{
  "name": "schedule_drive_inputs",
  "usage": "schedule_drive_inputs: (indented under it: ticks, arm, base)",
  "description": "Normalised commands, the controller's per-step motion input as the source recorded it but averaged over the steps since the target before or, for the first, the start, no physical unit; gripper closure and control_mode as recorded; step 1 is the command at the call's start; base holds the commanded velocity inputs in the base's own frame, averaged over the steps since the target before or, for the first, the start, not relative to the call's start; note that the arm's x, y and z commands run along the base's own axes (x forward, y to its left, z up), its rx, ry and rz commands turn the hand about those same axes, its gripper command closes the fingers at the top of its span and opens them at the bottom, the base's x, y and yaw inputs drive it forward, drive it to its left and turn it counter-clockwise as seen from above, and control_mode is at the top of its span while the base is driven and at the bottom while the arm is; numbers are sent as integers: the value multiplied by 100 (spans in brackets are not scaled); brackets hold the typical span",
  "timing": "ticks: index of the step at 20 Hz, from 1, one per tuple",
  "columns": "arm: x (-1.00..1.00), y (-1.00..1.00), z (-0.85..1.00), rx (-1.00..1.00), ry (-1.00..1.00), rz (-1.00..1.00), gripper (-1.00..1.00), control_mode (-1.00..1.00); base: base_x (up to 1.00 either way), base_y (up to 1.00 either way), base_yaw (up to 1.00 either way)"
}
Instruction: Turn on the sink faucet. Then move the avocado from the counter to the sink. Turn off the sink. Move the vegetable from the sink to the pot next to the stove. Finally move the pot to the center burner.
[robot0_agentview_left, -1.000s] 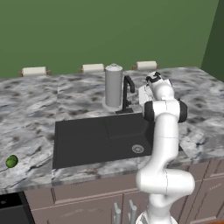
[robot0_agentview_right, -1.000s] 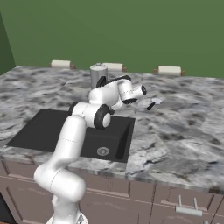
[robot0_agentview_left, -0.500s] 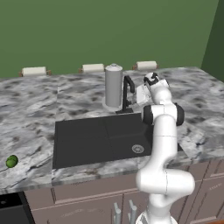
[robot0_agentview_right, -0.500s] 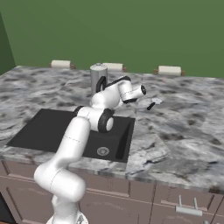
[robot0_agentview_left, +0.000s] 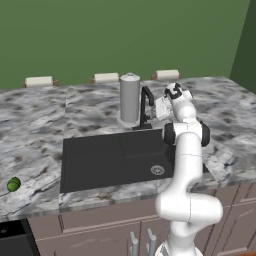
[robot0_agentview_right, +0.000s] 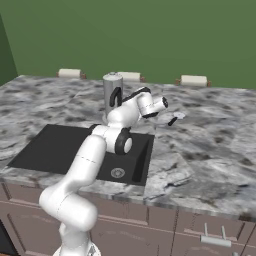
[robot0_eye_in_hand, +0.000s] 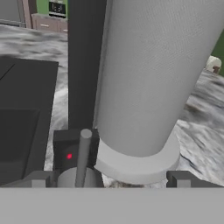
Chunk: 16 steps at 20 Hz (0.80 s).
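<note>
left base view: tool (robot0_agentview_left: 161, 108) now nearer sink faucet (robot0_agentview_left: 145, 106), spread wide.

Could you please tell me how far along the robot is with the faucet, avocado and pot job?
Nothing looks done yet: the avocado lies on the counter, and no water shows in the sink. In hand: the open tool sits at the sink faucet, beside its lever. Everything after that remains.

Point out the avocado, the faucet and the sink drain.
avocado (robot0_agentview_left: 13, 184): left base view, its middle.
faucet (robot0_agentview_left: 145, 107): left base view, upright black stem.
drain (robot0_agentview_left: 157, 170): left base view, silver centre.
</note>
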Motion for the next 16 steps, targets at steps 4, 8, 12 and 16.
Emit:
schedule_drive_inputs:
  ticks: [4, 8, 12, 16]
  arm:
    - [-3, 0, 0, 2, 0, 0, -100, -100]
    - [-7, 0, 0, 2, 0, 0, -100, -100]
    - [-12, 0, 0, 3, 0, 0, -100, -100]
    - [-28, 0, 0, 5, 0, 0, -100, -100]
  base:
    - [0, 0, 0]
    - [0, 0, 0]
    - [0, 0, 0]
    - [0, 0, 0]
